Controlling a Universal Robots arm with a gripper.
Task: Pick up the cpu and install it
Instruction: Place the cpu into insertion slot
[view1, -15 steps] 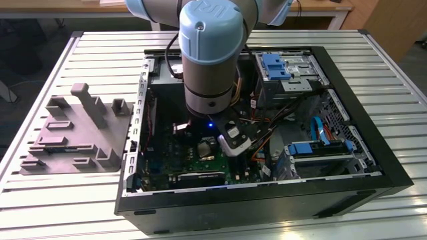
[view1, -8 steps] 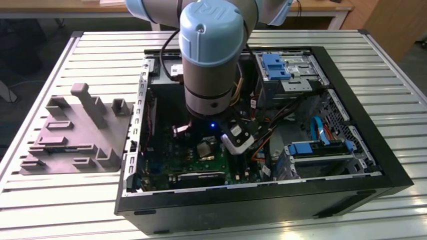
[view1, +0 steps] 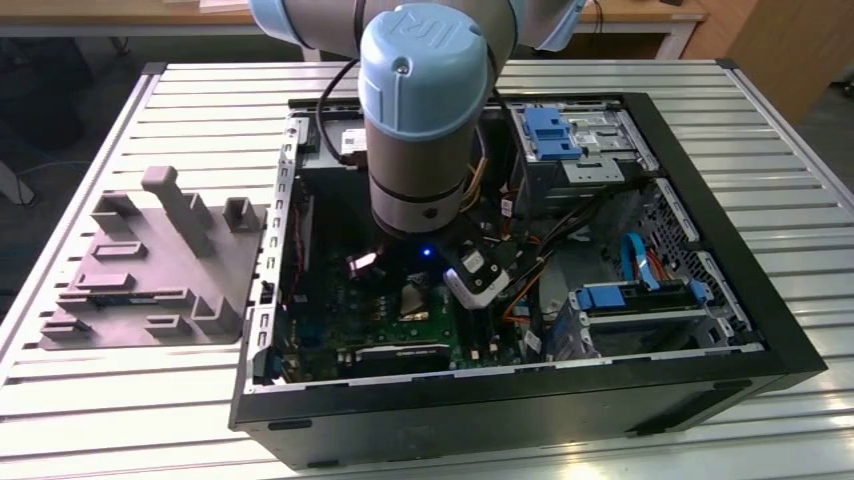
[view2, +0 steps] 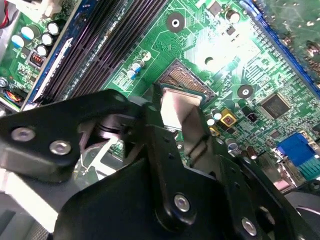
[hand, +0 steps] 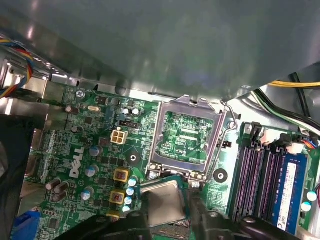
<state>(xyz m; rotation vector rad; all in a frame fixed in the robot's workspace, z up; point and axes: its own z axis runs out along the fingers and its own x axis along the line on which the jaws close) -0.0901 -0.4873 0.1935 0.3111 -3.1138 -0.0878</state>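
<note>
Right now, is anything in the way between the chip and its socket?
Nothing visible is. The gripper holds the cpu close over the open socket, and the socket's metal frame looks swung back, clear of it.

- White brand lettering, not transcribed here, stands on the green motherboard (hand: 75, 150).
- A raised emblem marks the arm's blue cap (view1: 424, 55).

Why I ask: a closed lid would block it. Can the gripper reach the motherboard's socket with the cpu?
Probably yes. The gripper holds the cpu just above the socket, whose metal load plate is swung open; nothing appears to lie between chip and socket.
</note>
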